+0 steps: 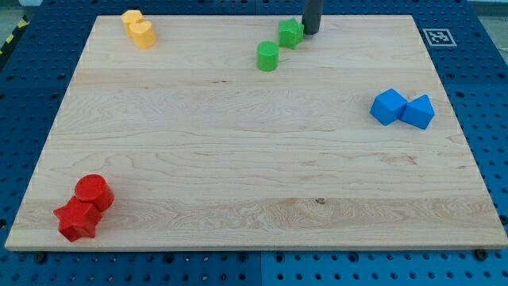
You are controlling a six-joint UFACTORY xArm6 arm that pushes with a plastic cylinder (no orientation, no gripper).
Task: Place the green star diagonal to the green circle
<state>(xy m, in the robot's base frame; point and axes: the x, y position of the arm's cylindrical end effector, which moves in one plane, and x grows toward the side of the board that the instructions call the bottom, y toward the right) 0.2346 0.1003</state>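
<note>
Dark rod, my tip [311,32] touching green star [290,33], green circle [268,57] diagonal below-left, pale grained wooden board [238,159]

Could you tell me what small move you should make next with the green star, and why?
Probably none, or a slight retreat toward the view's top right. My tip sits just right of the green star, which already lies up and to the right of the green circle, close by, so the diagonal placement looks essentially achieved.
</note>
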